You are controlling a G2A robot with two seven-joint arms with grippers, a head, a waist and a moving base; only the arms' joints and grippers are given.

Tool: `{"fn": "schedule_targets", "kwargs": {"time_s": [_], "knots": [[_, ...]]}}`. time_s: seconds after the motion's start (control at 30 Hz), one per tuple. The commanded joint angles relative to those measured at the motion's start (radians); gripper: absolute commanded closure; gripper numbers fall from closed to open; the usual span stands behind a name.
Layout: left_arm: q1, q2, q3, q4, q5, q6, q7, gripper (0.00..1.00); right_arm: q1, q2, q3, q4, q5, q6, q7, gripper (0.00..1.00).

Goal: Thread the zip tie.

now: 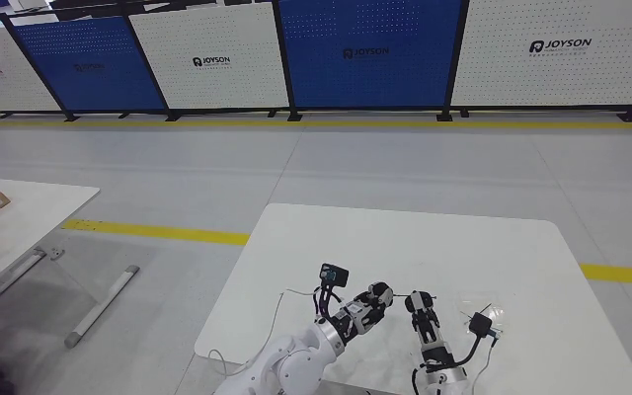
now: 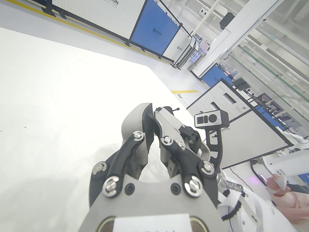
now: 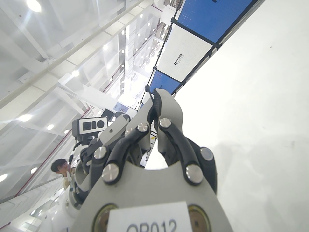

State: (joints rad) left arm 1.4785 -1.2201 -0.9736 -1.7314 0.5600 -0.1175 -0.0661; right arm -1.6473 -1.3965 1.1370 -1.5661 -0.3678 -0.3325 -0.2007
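**Asker:** Where is the zip tie (image 3: 148, 90)?

**Me:** In my right gripper (image 3: 154, 94). Its jaws are pressed together on the thin black strap, and the small head end pokes out just past the tips. Lower down the strap runs in between the jaws, where I lose sight of it.

**Asker:** And your other side?

**Me:** My left gripper (image 2: 153, 115) sits close beside the right one. Its jaws are closed, pad against pad. I cannot tell whether any of the strap lies between them, because the gap is too dark and narrow.

**Asker:** Where are the two over the table (image 1: 415, 237)?

**Me:** They are over its near part, close to the edge on my side. The left gripper is a little left of the middle with the right one next to it. The right one points toward the far edge, the left one across toward the right one.

**Asker:** Anything else around?

**Me:** Beyond the table a yellow line (image 1: 148, 232) runs across the grey floor. Farther back stands a row of blue and white panels (image 1: 365, 54).
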Motion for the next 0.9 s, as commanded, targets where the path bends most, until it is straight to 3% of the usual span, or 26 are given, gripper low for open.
{"fn": "schedule_targets", "kwargs": {"time_s": [0.0,0.03,0.17,0.2,0.37,0.53,0.67,0.87], "knots": [[0.001,0.000,-0.001,-0.001,-0.001,0.000,0.000,1.00,0.000,0.000,0.000,0.000,0.001,-0.001,0.003,1.00],[0.002,0.000,-0.001,-0.002,-0.001,0.003,0.001,1.00,0.000,0.000,0.000,-0.001,0.001,-0.002,0.005,1.00],[0.004,0.000,-0.002,-0.006,-0.004,0.018,0.009,1.00,-0.001,0.000,0.001,-0.001,0.005,-0.008,0.011,0.06],[0.003,-0.001,-0.004,-0.003,-0.009,0.028,0.014,1.00,-0.001,0.000,0.001,-0.001,0.007,-0.008,0.013,0.00],[-0.005,-0.008,-0.006,0.005,-0.054,0.064,0.039,1.00,-0.006,0.002,0.004,-0.012,0.004,-0.008,0.021,0.00],[-0.001,-0.016,-0.021,-0.004,-0.134,0.103,0.103,1.00,-0.014,0.003,0.010,-0.016,-0.008,0.006,0.007,0.00],[0.001,-0.019,-0.024,-0.010,-0.148,0.110,0.122,1.00,-0.016,0.004,0.011,-0.025,-0.027,0.040,0.018,0.00],[0.001,-0.019,-0.024,-0.010,-0.148,0.110,0.122,1.00,-0.016,0.004,0.011,-0.025,-0.027,0.040,0.018,0.00]]}}
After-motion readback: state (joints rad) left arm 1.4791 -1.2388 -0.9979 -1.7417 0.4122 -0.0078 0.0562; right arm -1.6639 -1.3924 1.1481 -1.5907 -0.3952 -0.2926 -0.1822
